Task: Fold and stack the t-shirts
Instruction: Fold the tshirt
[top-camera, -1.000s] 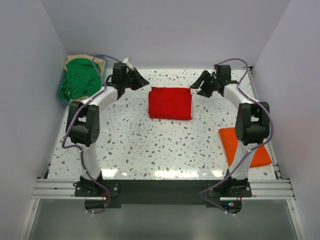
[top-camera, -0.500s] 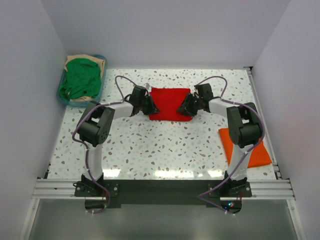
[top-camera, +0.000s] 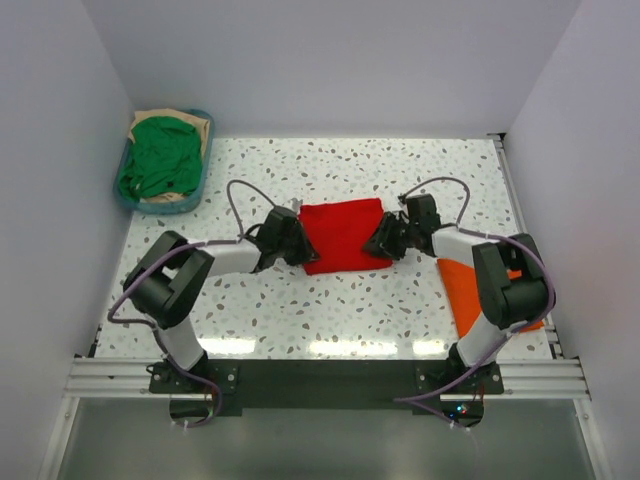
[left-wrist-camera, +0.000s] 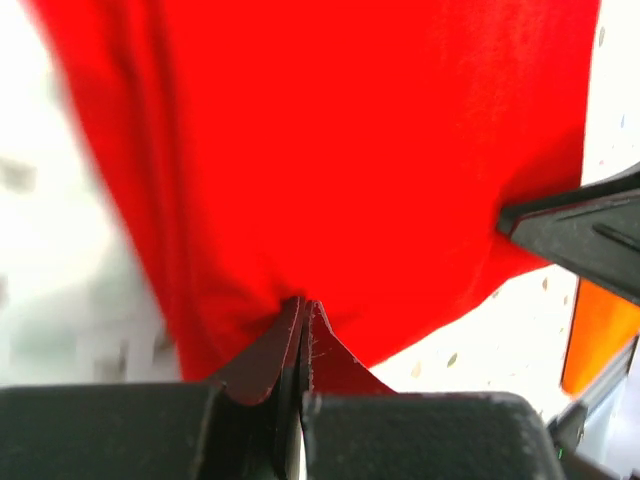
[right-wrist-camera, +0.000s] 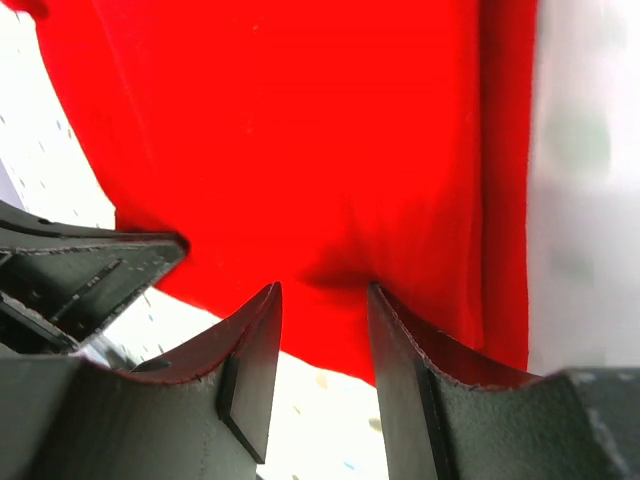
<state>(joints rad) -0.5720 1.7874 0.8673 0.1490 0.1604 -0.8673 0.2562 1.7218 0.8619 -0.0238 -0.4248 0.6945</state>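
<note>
A folded bright red t-shirt (top-camera: 342, 235) lies on the speckled table between my two arms. At its left edge my left gripper (top-camera: 298, 245) is pinched shut on the cloth; in the left wrist view its fingertips (left-wrist-camera: 303, 305) meet on the red hem (left-wrist-camera: 350, 150). My right gripper (top-camera: 385, 243) grips the right edge. Its fingers (right-wrist-camera: 325, 290) stand a little apart, with a puckered fold of red cloth (right-wrist-camera: 300, 130) between the tips. An orange t-shirt (top-camera: 462, 288) lies folded at the near right, partly under the right arm.
A teal basket (top-camera: 122, 196) at the far left corner holds a crumpled green t-shirt (top-camera: 160, 160) over a tan one (top-camera: 187, 121). White walls close the table on three sides. A metal rail (top-camera: 320, 378) runs along the near edge.
Both grippers came down from behind the red t-shirt onto its side edges and closed. The shirt has slid toward the near edge with them.
</note>
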